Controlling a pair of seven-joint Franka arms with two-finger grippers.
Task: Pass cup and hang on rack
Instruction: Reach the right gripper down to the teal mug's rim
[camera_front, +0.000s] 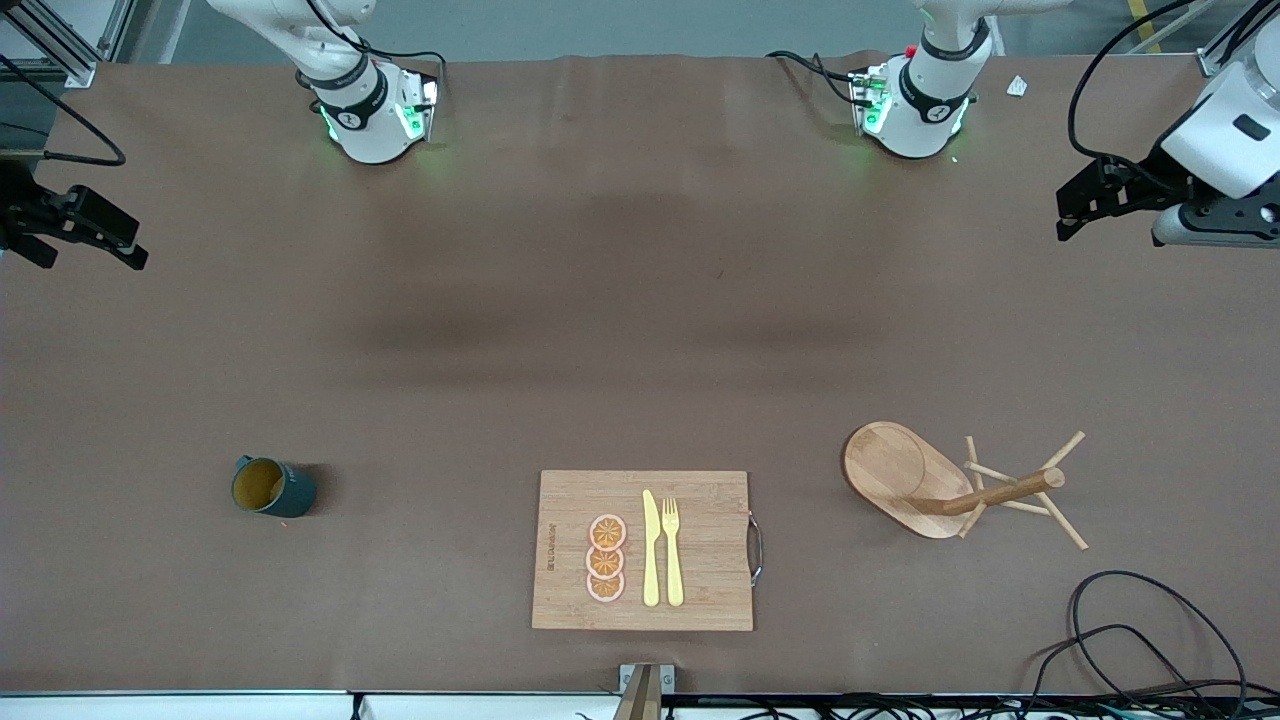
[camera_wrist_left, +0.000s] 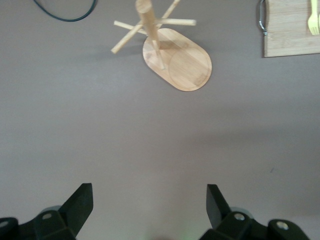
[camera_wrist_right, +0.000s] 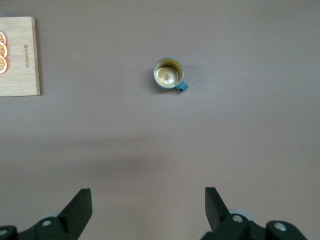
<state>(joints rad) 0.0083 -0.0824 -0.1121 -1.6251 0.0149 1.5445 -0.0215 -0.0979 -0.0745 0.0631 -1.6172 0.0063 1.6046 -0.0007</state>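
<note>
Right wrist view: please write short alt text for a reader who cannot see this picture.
A small dark teal mug with a mustard-tan inside stands upright on the brown table, its little side handle showing. The right gripper hangs over bare table with fingers open, and the corner of a bamboo cutting board with orange slices shows at the edge.

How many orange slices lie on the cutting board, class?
3. The orange slices sit in a short row on the cutting board beside the knife: one farthest from the front camera, one in the middle, one nearest. None looks hidden.
</note>
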